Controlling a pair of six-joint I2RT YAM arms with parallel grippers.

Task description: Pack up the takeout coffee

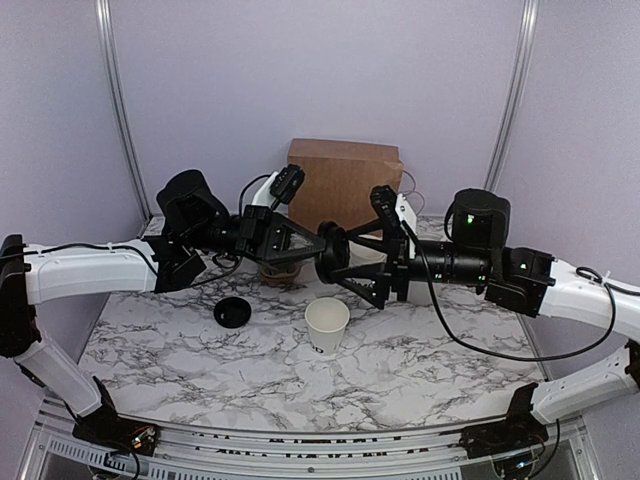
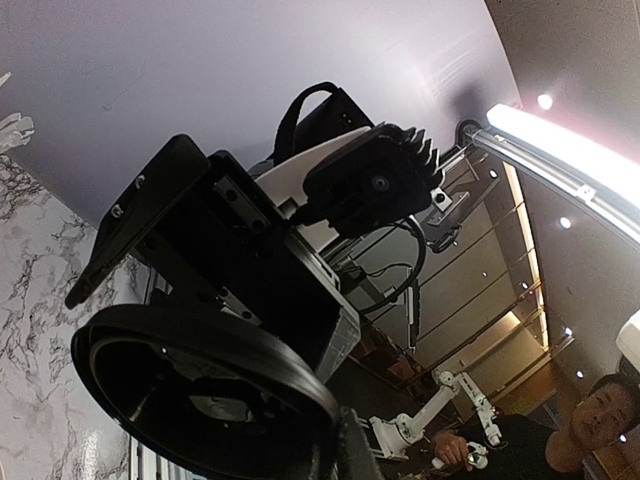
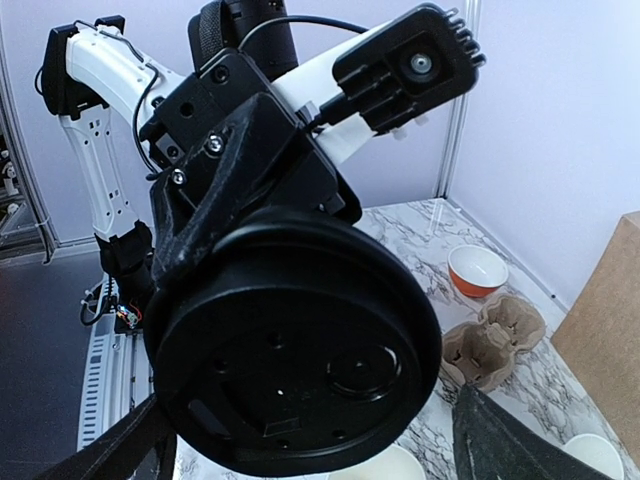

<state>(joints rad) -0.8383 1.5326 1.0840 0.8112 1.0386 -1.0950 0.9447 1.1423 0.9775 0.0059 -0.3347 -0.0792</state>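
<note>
Arms level, L claw (image 1: 301, 240) & R claw (image 1: 345, 265) meet at black lid (image 3: 290, 350); grips unclear.

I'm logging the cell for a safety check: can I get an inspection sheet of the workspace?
Surface: marble-pattern table.
Job's things: no lidded coffee seen; black lid between the grippers.
Clutter: lidless cup, loose lid, pulp carrier, orange bowl, brown box.
Grippers: left gripper and right gripper meet at the black lid; grip unclear.
Cables: black cable sags over the table.
Surroundings: lilac walls; person in left wrist view.
</note>
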